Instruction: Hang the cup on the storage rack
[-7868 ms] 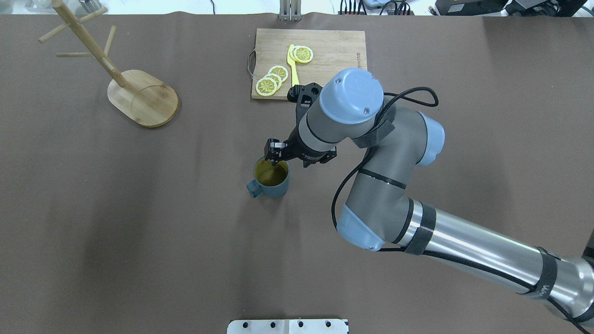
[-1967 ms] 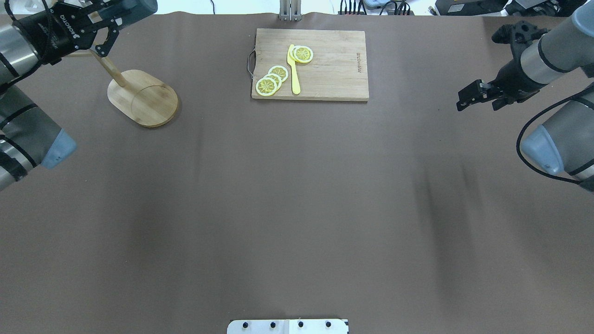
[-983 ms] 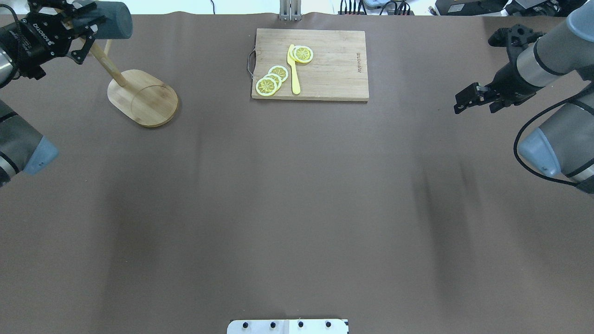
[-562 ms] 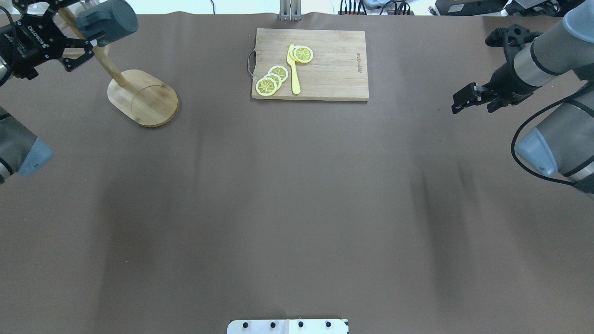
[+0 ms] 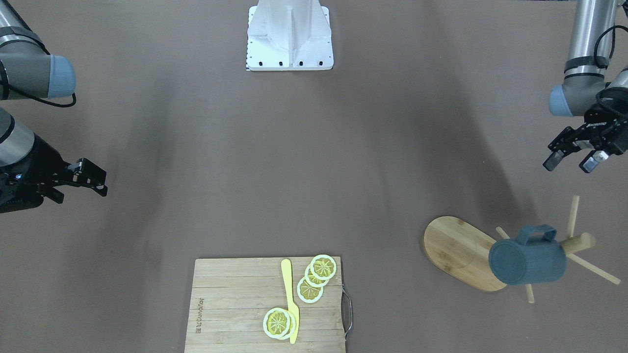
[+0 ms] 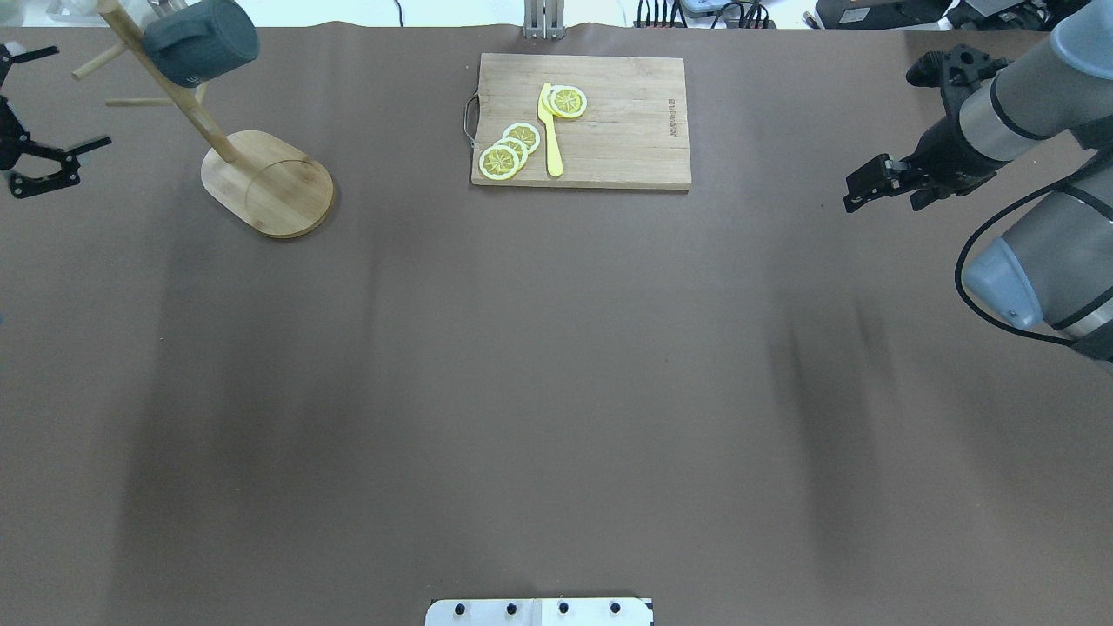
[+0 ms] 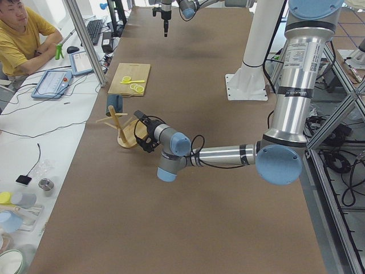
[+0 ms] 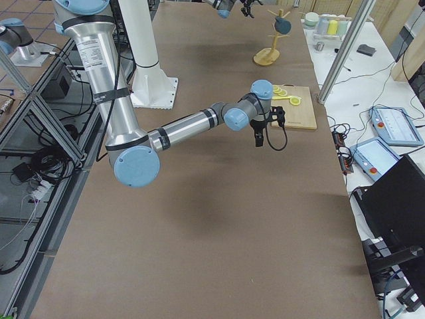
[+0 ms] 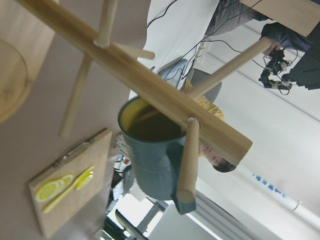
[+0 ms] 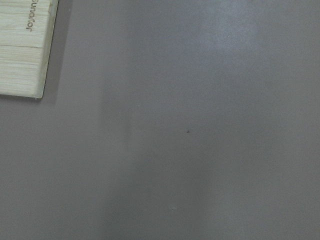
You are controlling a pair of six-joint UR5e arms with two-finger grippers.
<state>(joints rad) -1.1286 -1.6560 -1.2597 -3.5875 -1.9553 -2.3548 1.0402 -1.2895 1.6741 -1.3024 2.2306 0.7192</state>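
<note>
The dark blue-grey cup [image 6: 204, 43] hangs by its handle on a peg of the bamboo storage rack [image 6: 269, 183] at the table's far left. In the front view the cup [image 5: 527, 262] lies sideways on the rack [image 5: 456, 250]. The left wrist view shows its yellow inside [image 9: 150, 127] behind the rack's post [image 9: 150, 87]. My left gripper [image 6: 83, 94] is open and empty, apart from the rack on its left; it also shows in the front view [image 5: 570, 164]. My right gripper [image 6: 856, 187] is open and empty above the table's right side.
A bamboo cutting board [image 6: 609, 122] with lemon slices [image 6: 509, 149] and a yellow knife [image 6: 549, 130] lies at the far middle. An operator [image 7: 23, 34] sits beside the table. A white mount plate [image 6: 539, 611] sits at the near edge.
My left gripper let go of the cup and drew back to the left, away from the rack. The cup stays on the peg. The right arm moved to the right.
</note>
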